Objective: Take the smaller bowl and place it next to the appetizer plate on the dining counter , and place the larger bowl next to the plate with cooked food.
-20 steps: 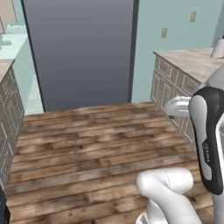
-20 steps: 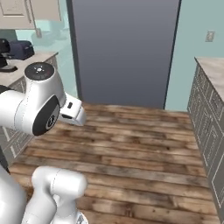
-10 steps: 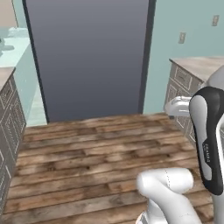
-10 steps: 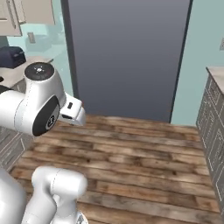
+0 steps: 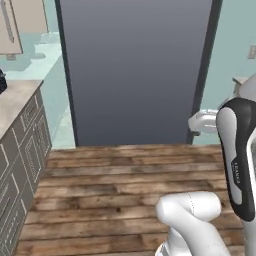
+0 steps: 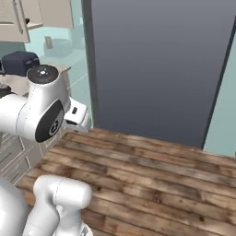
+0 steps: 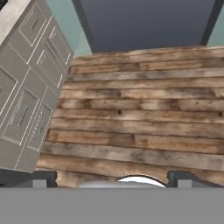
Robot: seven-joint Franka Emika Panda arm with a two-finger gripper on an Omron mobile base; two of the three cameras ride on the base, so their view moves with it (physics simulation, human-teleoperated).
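Door panel: a tall dark grey panel takes the middle of both base views; its top is cut off by the frame, and its foot meets the floor.
Floor: brown wooden planks with strong grain, running from the panel's foot toward the robot.
Walls: pale teal on either side of the panel; a wall socket is cut by the right edge of the left base view.
Desk, left: a beige top over grey panelled drawers, cut off at the frame's left edge; a dark thing at its far left edge is too cropped to name.
Desk, far left in right base view: a dark boxy appliance stands at its back edge under pale wall cabinets; details are blurred.
Arm: white links with dark joints, folded close over the base and blocking the lower corners of both base views.
Gripper: the gripper points down at bare floor, its two dark fingertips set wide apart with nothing between them.
Task's things: the desk parts in frame carry no bowl or plate that can be made out.
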